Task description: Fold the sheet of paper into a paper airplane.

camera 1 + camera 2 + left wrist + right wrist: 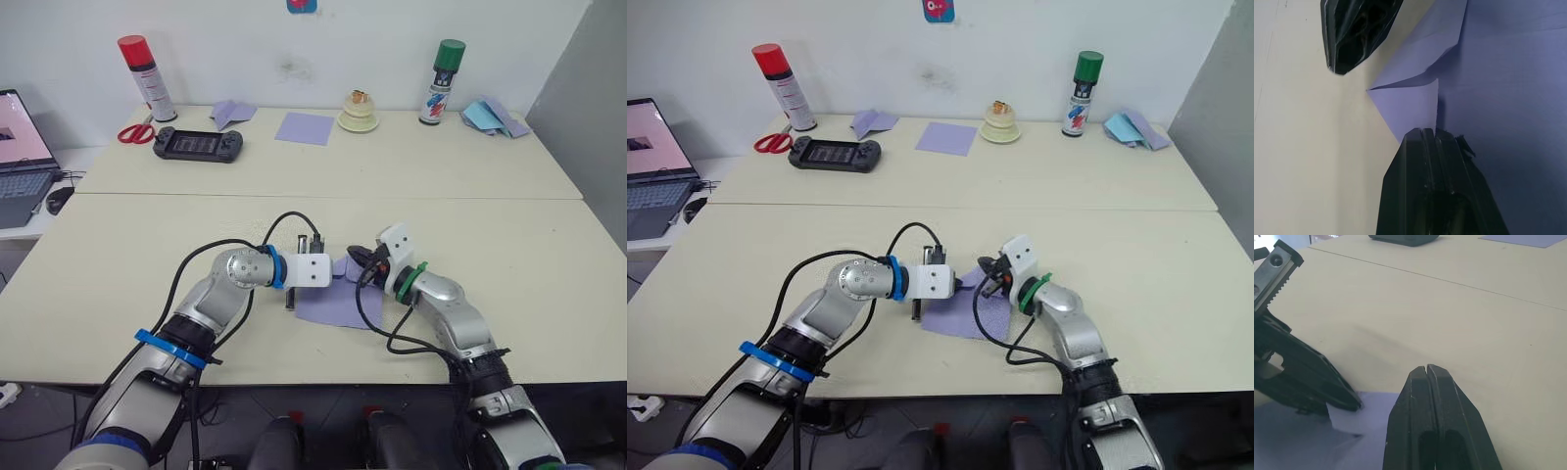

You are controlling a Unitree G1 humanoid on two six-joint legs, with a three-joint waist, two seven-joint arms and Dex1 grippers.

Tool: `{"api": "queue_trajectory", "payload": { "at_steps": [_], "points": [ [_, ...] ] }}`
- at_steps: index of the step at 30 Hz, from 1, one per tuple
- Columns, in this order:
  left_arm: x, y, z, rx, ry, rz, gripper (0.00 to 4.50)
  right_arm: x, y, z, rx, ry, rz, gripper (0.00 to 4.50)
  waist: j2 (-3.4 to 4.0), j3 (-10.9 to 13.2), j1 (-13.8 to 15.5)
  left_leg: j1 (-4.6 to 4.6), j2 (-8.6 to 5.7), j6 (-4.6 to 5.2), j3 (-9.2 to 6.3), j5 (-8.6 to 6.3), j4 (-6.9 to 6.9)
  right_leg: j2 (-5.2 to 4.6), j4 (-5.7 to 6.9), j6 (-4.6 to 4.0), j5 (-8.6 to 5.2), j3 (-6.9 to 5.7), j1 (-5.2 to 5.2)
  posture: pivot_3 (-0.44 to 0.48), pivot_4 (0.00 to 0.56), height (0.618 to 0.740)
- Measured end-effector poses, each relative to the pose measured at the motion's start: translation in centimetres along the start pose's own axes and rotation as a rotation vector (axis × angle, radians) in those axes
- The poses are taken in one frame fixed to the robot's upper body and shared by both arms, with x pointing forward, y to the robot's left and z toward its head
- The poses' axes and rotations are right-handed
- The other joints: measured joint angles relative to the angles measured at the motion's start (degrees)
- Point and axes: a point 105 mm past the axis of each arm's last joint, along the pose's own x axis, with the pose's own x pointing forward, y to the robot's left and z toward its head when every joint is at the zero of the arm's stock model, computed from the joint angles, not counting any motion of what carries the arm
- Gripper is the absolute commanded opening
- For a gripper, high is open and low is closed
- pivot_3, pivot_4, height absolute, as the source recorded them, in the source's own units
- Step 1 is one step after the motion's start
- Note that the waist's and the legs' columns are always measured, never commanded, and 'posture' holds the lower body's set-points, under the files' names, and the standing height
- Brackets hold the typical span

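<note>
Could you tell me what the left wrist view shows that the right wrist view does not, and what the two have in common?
The left wrist view looks close onto the sheet of paper, where a corner flap is folded over and a second flap lifts beside it; the right gripper hangs above the sheet's edge.

The right wrist view takes in more of the table, with the seam between its two tops, the black game console and a smooth lavender square at the far side; its jaws are shut.

Both show the lavender sheet, the cream tabletop, and the opposite gripper.
</note>
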Motion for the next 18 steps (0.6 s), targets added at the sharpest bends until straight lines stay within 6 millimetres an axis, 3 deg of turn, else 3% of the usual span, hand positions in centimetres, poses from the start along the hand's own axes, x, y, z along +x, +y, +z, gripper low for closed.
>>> {"api": "queue_trajectory", "payload": {
  "at_steps": [4, 8, 17, 18],
  "points": [
    [0.1, 0.1, 0.0, 0.017, -0.001, -0.006, 0.03, 0.9, 0.3, -1.8, 0.005, 0.069, 0.009, 0.00, 0.00, 0.0, 0.1, -0.01, -0.03, 0.00, 0.01, 0.00, 0.02, -0.01, 0.01, -0.01, 0.01, 0.01, 0.00, 0.000, 0.150, 0.740],
    [0.2, 0.2, 0.0, 0.019, 0.003, -0.007, 0.03, 1.4, 0.2, -1.8, -0.012, 0.078, 0.005, 0.00, 0.01, 0.0, 0.0, 0.04, -0.01, 0.01, 0.00, 0.00, 0.03, 0.00, 0.02, -0.01, 0.01, 0.01, 0.03, 0.000, 0.150, 0.740],
    [-1.1, 0.0, 0.1, -0.028, -0.035, -0.006, 2.53, 1.5, 0.6, -1.8, -0.037, 0.073, 0.030, 0.00, 0.05, 0.0, -0.3, 0.04, 0.05, 0.01, 0.02, 0.00, -0.01, 0.02, 0.02, -0.02, 0.01, 0.04, 0.01, 0.000, 0.150, 0.740],
    [-1.4, -0.2, 0.1, -0.065, -0.045, -0.013, 2.53, 1.5, 0.7, -1.8, -0.038, 0.073, 0.031, 0.00, 0.05, 0.0, -0.3, 0.03, 0.05, 0.01, 0.02, 0.00, -0.02, 0.01, 0.02, -0.02, 0.01, 0.04, 0.00, 0.000, 0.150, 0.740]
  ]
}}
